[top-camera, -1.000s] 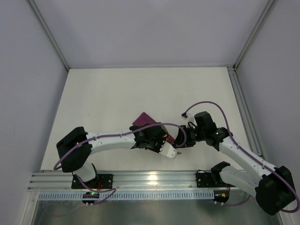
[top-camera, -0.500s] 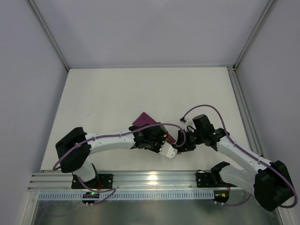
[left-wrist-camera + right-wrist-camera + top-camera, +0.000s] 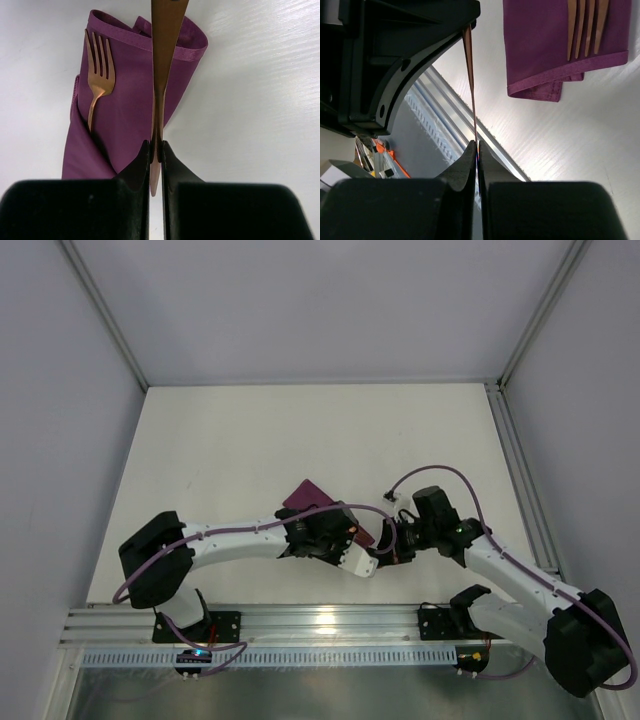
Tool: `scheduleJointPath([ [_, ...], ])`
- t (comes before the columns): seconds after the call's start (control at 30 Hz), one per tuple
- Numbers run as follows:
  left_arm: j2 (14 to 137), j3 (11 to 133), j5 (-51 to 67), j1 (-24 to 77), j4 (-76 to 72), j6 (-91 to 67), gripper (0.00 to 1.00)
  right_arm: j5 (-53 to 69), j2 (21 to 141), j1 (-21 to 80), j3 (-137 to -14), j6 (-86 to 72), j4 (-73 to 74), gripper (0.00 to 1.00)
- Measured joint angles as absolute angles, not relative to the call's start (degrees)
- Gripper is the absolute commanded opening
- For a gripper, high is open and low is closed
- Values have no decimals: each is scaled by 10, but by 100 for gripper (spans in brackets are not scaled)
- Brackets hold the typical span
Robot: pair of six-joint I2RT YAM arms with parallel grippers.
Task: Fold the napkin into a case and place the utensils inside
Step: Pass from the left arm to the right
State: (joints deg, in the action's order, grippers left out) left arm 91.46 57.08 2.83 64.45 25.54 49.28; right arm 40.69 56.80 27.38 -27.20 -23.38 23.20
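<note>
Ideally, with the left gripper (image 3: 156, 150) and right gripper (image 3: 476, 150) both pinched shut on opposite ends of the knife (image 3: 164, 45) above the case (image 3: 130, 110), where the fork (image 3: 99, 80) sits tucked, one should release before the other slides it in.

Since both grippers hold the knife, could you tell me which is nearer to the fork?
Left, it seems. The left gripper hangs at the case edge beside the handle of the fork; the right gripper sits past its tines, off the case.
</note>
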Motion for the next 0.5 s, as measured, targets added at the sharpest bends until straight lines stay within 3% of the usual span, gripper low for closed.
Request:
scheduleJointPath([
  [0.07,915,571,23,644,253,495,0,410,562,274,-271,-239,226,3],
  [0.17,918,571,7,645,248,493,28,410,559,274,-260,-252,206,3],
  [0.2,920,572,-4,645,243,487,31,409,557,274,-255,-259,199,3],
  [0.5,920,619,-52,645,230,419,35,398,518,274,-221,-297,178,3],
])
